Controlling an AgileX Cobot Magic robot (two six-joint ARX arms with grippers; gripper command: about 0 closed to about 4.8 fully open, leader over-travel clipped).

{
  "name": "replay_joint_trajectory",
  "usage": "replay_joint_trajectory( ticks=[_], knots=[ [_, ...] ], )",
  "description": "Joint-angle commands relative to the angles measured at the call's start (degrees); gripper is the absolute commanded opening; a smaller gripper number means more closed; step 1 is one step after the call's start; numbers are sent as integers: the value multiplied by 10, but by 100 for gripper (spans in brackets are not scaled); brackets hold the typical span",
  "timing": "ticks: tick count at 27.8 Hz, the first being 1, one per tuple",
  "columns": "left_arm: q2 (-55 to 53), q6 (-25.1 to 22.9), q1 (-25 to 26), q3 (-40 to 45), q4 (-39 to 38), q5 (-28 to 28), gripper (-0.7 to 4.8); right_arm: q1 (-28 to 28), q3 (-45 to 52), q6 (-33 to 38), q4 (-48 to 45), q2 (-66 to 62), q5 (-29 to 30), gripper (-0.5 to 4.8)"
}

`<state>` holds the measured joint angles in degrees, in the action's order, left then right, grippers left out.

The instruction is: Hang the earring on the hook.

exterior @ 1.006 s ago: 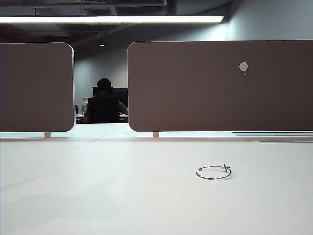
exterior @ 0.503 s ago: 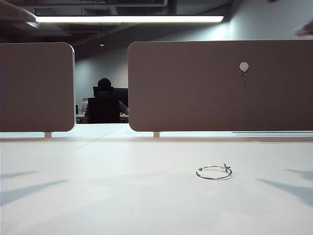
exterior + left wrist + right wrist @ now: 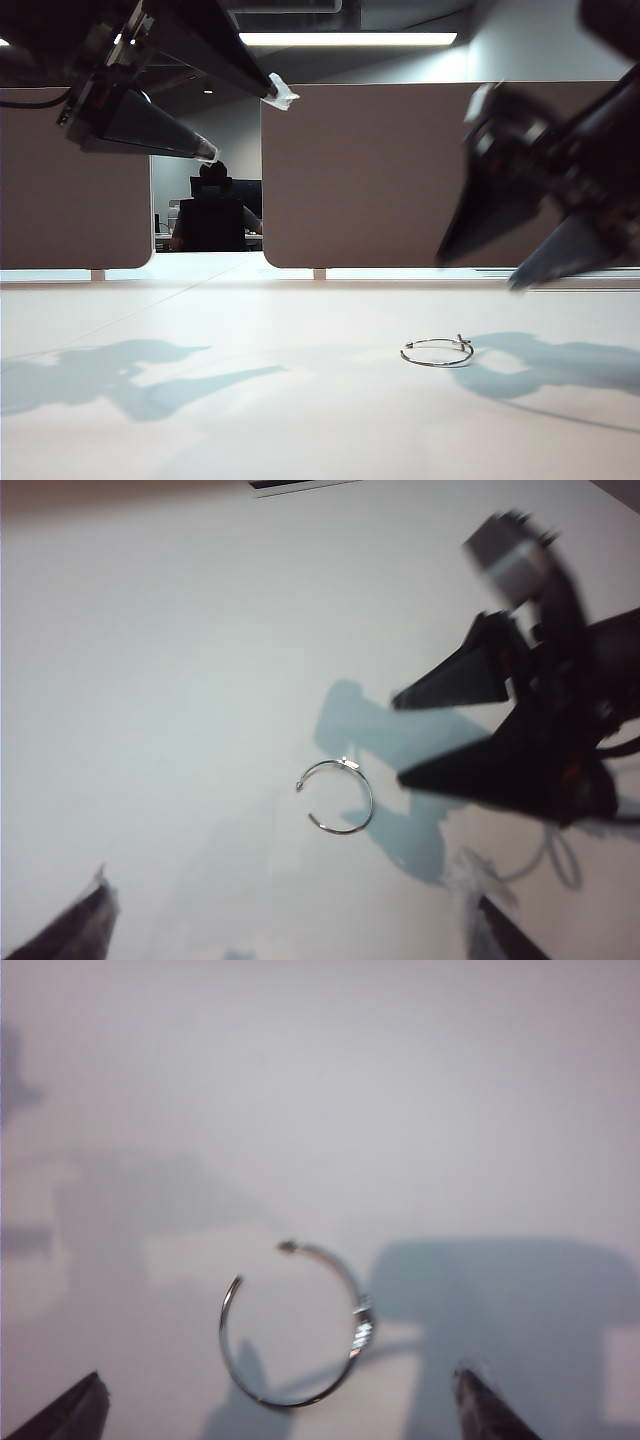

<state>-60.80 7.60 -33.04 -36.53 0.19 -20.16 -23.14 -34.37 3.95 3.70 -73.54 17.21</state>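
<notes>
Silver hoop earring [image 3: 437, 352] lying flat on the white worktop [image 3: 250, 420], untouched, left gripper [image 3: 240, 125] raised at upper left with fingers spread, right gripper [image 3: 490, 265] just above and right of the earring, fingers spread, brown partition panels [image 3: 370, 180] behind

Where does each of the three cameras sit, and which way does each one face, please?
Exterior view: low at the table's edge, looking level across it at the panels; both open grippers, left gripper and right gripper, hang above.
Left wrist view: on the left arm, looking down at the earring; its own fingertips and the right gripper show.
Right wrist view: on the right arm, looking down on the earring; its fingertips show.
Shared: all three see the earring flat on the table.
</notes>
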Motion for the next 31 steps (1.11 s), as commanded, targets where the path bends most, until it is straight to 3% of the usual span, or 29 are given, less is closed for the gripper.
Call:
replay_joint_trajectory(
  ticks=[1, 5, 9, 11, 12, 13, 16, 17, 19, 25, 26, 31],
  knots=[
    [1, -16, 1, -3, 4, 5, 479, -27, -2, -12, -14, -49, -60, 463],
    [2, -16, 2, -3, -20, 6, 479, -39, -2, -10, -8, -102, -109, 463],
    [2, -18, 2, -3, -44, 7, 479, -39, -2, -10, -10, -113, -114, 446],
    [2, -18, 2, -3, -51, 7, 479, -39, -2, -10, 1, -113, -118, 328],
    [2, -18, 2, -3, -55, 7, 479, -39, -2, -10, 13, -115, -141, 226],
    [2, -18, 2, -3, -56, 9, 479, -39, -1, -10, 18, -116, -153, 225],
    [2, -18, 2, -3, -59, 10, 479, -39, -1, -12, 19, -121, -161, 340],
    [2, -18, 2, -3, -59, 10, 479, -39, -1, -12, 19, -123, -161, 331],
    [2, -18, 2, -3, -59, 10, 479, -39, -1, -12, 22, -132, -160, 234],
    [2, -18, 2, -3, -61, 10, 479, -39, -1, -12, 30, -148, -158, 14],
    [2, -19, 2, -3, -62, 11, 479, -39, -1, -12, 29, -149, -158, -8],
    [2, -37, 2, -3, -62, 11, 479, -39, -2, -12, -4, -145, -157, -7]
  ],
)
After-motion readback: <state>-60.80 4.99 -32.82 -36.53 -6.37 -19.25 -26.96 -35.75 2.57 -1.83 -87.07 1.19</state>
